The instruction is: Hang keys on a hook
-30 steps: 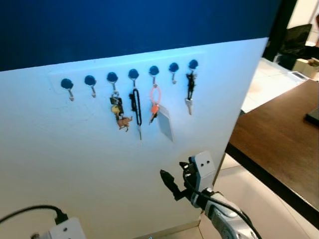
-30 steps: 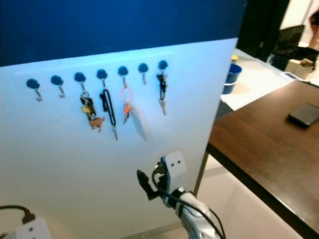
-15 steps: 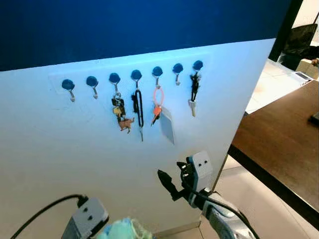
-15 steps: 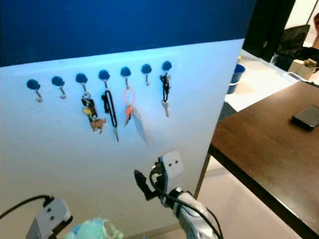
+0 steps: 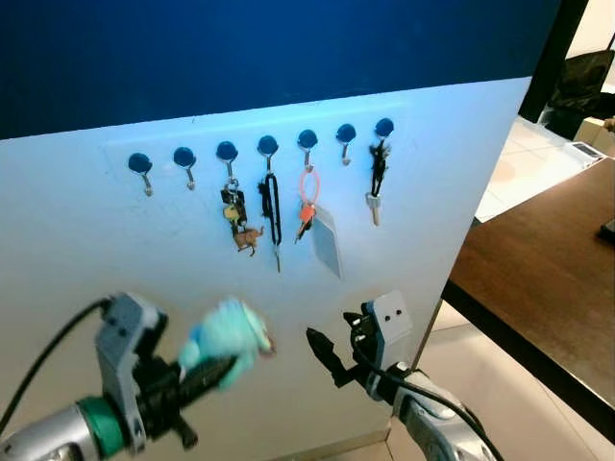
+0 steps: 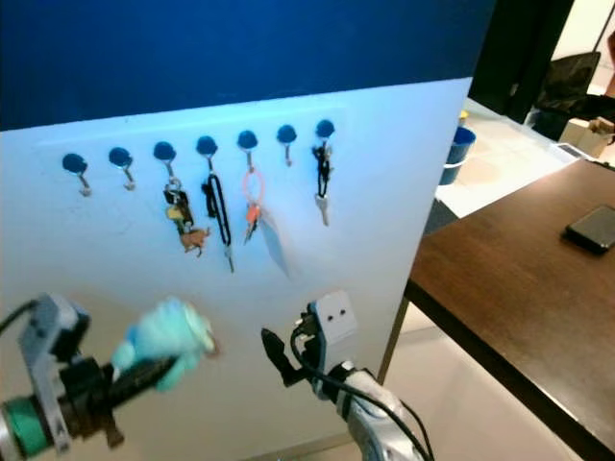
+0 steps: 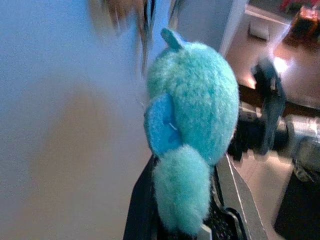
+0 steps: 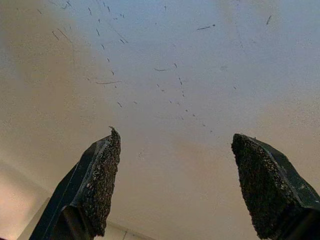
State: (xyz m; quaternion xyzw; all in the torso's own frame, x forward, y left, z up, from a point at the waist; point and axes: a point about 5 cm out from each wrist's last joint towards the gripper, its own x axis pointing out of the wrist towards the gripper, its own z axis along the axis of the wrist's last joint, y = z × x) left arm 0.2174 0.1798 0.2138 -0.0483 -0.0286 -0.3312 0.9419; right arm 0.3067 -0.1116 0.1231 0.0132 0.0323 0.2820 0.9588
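Left claw clamped on a fluffy teal keychain, below the hooks.
Right claw gapes idle; a missed hook could drop the keys.

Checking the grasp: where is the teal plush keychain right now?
The teal plush keychain sits in the left gripper, low on the robot's left in front of the white board, below the hooks.

White wall panel: row of seven blue hooks; four carry key bunches. Brown table: one dark phone.
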